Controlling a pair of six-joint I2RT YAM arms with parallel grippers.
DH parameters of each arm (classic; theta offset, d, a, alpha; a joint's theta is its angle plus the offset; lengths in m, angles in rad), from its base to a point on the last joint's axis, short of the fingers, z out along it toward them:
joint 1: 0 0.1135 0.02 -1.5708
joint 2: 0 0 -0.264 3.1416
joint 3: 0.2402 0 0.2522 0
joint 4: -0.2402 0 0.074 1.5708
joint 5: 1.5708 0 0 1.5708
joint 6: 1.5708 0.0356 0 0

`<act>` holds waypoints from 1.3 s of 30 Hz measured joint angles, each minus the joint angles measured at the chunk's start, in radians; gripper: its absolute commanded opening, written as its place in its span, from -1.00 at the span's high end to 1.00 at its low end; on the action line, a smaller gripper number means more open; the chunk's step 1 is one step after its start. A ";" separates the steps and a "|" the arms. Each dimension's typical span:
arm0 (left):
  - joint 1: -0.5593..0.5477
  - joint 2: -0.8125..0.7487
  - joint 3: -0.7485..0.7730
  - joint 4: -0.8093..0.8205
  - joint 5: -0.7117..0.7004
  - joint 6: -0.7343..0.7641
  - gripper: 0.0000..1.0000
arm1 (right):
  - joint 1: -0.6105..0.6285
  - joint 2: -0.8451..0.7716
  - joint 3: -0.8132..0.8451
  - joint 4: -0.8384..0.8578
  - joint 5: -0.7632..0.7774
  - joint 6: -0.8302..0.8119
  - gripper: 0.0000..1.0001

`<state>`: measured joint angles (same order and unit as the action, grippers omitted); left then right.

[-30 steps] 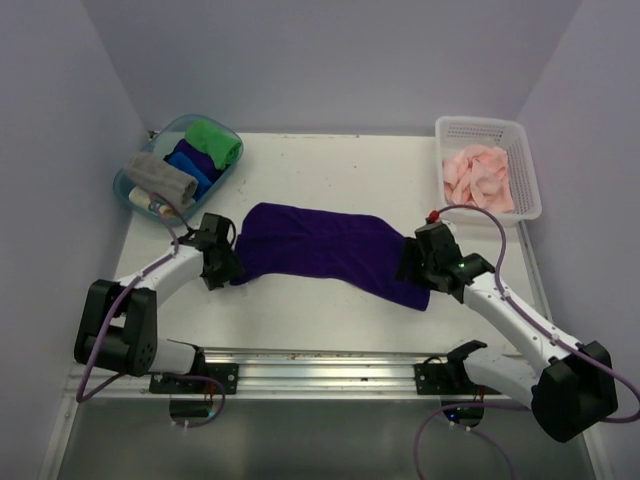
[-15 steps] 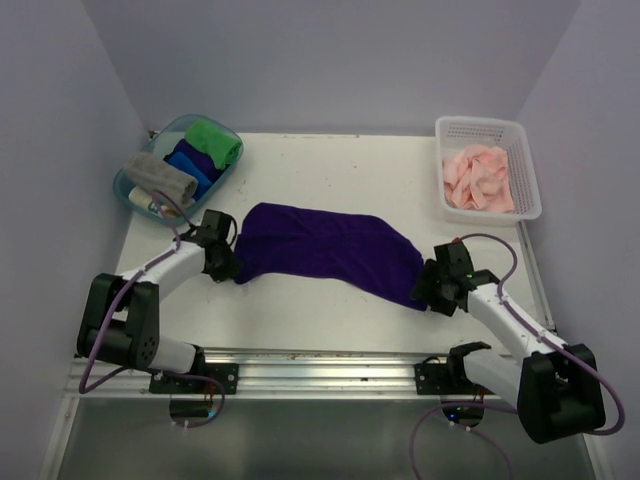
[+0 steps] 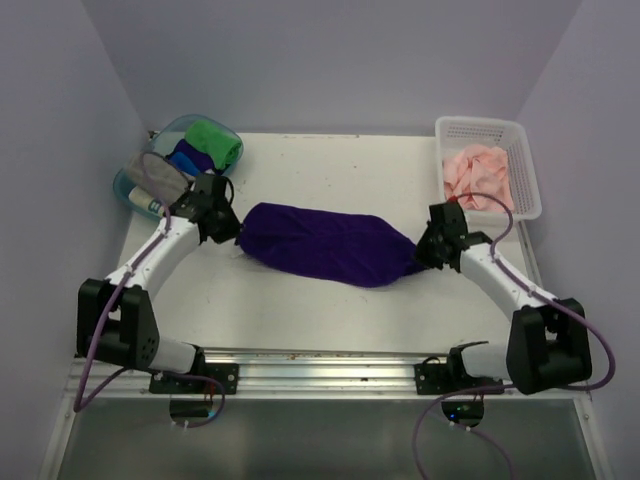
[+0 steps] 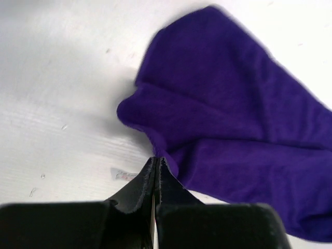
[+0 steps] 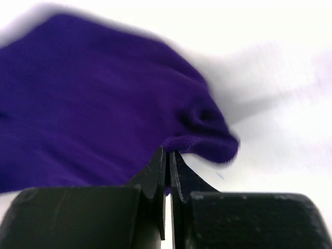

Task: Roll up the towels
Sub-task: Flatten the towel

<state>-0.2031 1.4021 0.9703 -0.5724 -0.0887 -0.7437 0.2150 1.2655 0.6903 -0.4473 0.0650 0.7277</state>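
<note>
Surface: white table (image 3: 330, 165) boxed in by pale lilac walls, with the 2 arms bolted at its near edge.
Purple towel (image 3: 325, 245): mid-table, long axis running left to right, gathered into a narrow, doubled-over band between the grippers.
Left gripper (image 4: 156, 162): jaws pressed together on the towel's left hem, with only a sliver of cloth nipped at the very tips, raised clear of the table.
Right gripper (image 5: 167, 153): jaws likewise closed on the right-hand edge (that view is blurred, so how deep the bite goes is unclear).
Reason for the hold: a pinch at each end probably lets both arms carry 1 long edge together, so the cloth spreads out straight.
Blue tub (image 3: 232, 133): far-left corner, holding a green roll (image 3: 215, 143) and a blue roll (image 3: 188, 160), with the grey towel (image 3: 157, 176) rolled at its near rim; these look finished.
White basket (image 3: 490, 125): far-right corner, pink towels (image 3: 478, 175) heaped loose, apparently waiting.
Step, as judged: spreading the cloth out flat.
Risk: such shallow tip grips could slip off thick terry.
</note>
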 measured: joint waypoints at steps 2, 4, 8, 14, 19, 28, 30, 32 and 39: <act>0.003 0.041 0.118 -0.025 0.010 0.020 1.00 | -0.009 0.060 0.169 -0.013 0.007 -0.026 1.00; 0.008 0.096 0.280 -0.036 0.026 0.049 1.00 | -0.019 0.107 0.357 -0.011 0.024 -0.056 1.00; 0.069 0.126 0.563 -0.035 0.069 0.086 1.00 | -0.034 0.137 0.711 -0.008 0.050 -0.108 1.00; 0.176 -0.054 0.608 0.045 0.140 0.113 1.00 | -0.038 -0.006 0.793 0.025 0.073 -0.145 1.00; 0.181 -0.239 0.329 0.145 0.216 0.113 1.00 | -0.039 -0.189 0.497 0.030 0.084 -0.147 1.00; 0.181 -0.224 -0.321 0.144 0.287 0.100 1.00 | -0.039 -0.244 0.014 -0.150 0.100 -0.105 -0.14; 0.181 -0.226 -0.354 0.119 0.286 0.100 1.00 | -0.039 -0.251 -0.011 -0.175 0.100 -0.095 -0.14; 0.181 -0.232 -0.355 0.119 0.281 0.100 1.00 | -0.039 -0.261 -0.022 -0.182 0.100 -0.086 -0.15; 0.181 -0.249 -0.310 0.112 0.213 0.102 1.00 | -0.048 -0.217 -0.027 -0.170 0.099 -0.080 -0.17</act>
<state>-0.0219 1.1534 0.6601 -0.4603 0.1246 -0.6418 0.1673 1.0485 0.6628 -0.6174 0.1642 0.6472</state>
